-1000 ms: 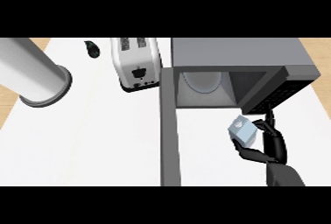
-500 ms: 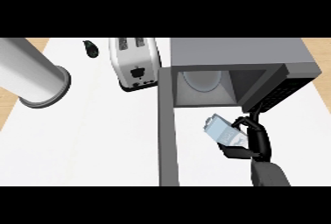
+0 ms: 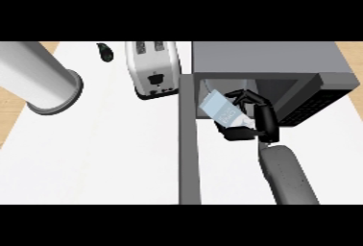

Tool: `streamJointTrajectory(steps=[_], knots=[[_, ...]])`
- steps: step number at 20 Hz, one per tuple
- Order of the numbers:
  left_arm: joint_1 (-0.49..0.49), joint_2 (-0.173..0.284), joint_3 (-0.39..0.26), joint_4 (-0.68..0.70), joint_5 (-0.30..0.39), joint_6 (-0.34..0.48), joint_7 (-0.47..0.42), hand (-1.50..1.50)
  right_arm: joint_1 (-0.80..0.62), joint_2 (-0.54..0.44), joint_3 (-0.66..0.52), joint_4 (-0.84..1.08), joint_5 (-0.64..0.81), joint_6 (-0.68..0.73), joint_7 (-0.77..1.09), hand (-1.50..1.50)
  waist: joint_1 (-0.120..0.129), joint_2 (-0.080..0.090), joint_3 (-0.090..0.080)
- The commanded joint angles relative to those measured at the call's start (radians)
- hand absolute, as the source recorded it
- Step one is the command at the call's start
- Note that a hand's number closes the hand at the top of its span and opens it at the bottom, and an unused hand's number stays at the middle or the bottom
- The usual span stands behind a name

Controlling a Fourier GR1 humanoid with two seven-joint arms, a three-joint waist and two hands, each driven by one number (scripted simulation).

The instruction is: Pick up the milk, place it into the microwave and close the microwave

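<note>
A small white and pale-blue milk carton (image 3: 223,111) is held tilted in my right hand (image 3: 249,120), whose fingers curl round it. The carton sits at the mouth of the open grey microwave (image 3: 269,57), just in front of the round plate inside (image 3: 212,87). The microwave's door (image 3: 188,144) stands open, swung out toward me and seen edge-on as a long grey bar left of the hand. My grey right forearm (image 3: 287,175) comes up from the lower edge. My left hand does not show.
A silver toaster (image 3: 152,69) stands left of the microwave. A large grey cylinder (image 3: 39,77) stands at the far left, and a small black object (image 3: 105,52) sits at the back. The microwave's dark control panel (image 3: 315,103) is at its right.
My right hand has carried the milk carton leftward and up from the counter's right side to the microwave's opening. More of the forearm now shows.
</note>
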Motion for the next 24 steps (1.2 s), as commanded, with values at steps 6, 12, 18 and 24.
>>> streamJointTrajectory(steps=[6,12,18,24], knots=[[-0.060,0.095,0.027,0.070,0.048,0.007,0.029,-1.50,-0.360,-0.066,-0.035,0.309,0.136,-0.128,0.126,1.50,0.028,0.011,0.000],[-0.076,-0.003,-0.041,0.068,-0.068,-0.022,-0.012,-1.50,-0.516,-0.101,-0.105,0.571,0.178,-0.252,0.081,1.50,0.041,0.020,0.001],[-0.070,-0.017,-0.025,0.103,-0.091,-0.065,-0.063,-1.50,-0.591,-0.119,-0.158,0.712,0.171,-0.315,0.008,1.50,0.060,0.025,0.001],[-0.112,0.025,-0.029,0.124,-0.077,-0.050,-0.047,-1.50,-0.646,-0.177,-0.164,0.760,0.222,-0.494,0.029,1.50,0.088,0.039,0.002]])
